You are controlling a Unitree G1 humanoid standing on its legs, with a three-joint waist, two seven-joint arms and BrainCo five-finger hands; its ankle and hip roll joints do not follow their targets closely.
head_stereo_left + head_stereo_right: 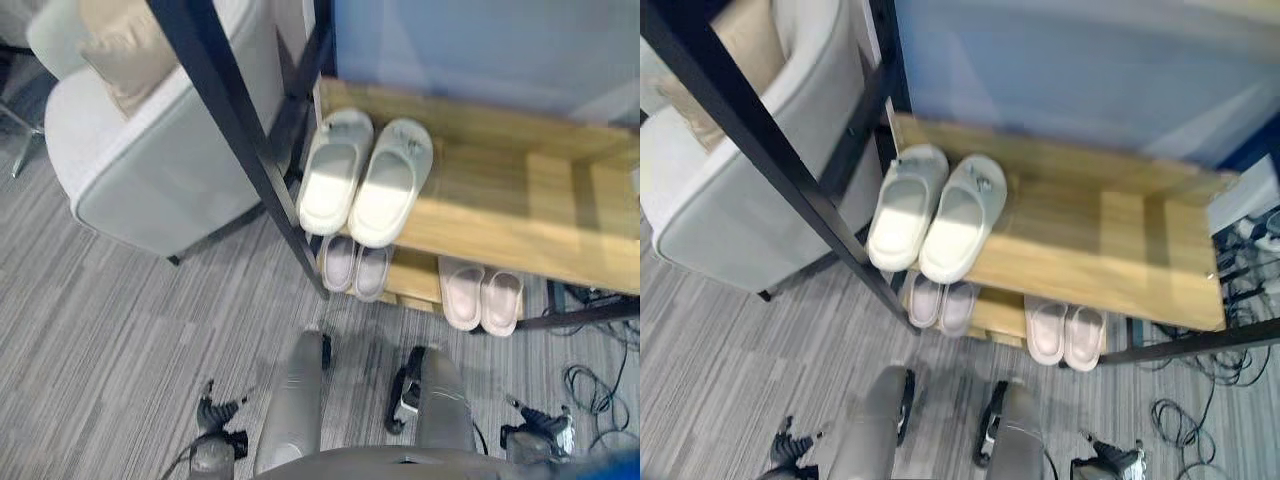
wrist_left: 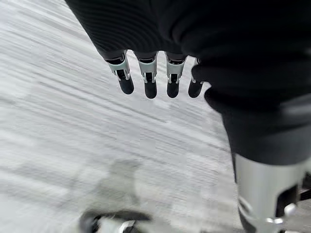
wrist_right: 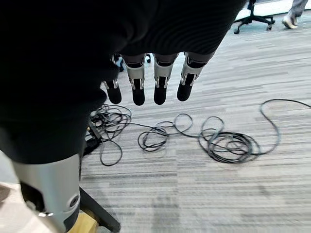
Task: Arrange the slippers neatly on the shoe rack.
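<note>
While both hands' fingers (image 2: 148, 82) hang straight, the shoe rack (image 1: 520, 215) holds three slipper pairs (image 1: 365, 180).

Head stereo downward; wrist cameras floorward.

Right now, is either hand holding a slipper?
No: the left hand and right hand hang with straight fingers over bare carpet, holding nothing.

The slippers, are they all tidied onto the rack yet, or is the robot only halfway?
It looks finished. A white pair sits side by side on the wooden top shelf; two pinkish pairs sit on the lower shelf. Nothing is in hand: the left hand and right hand hang with straight fingers over the carpet, where no slippers lie.
</note>
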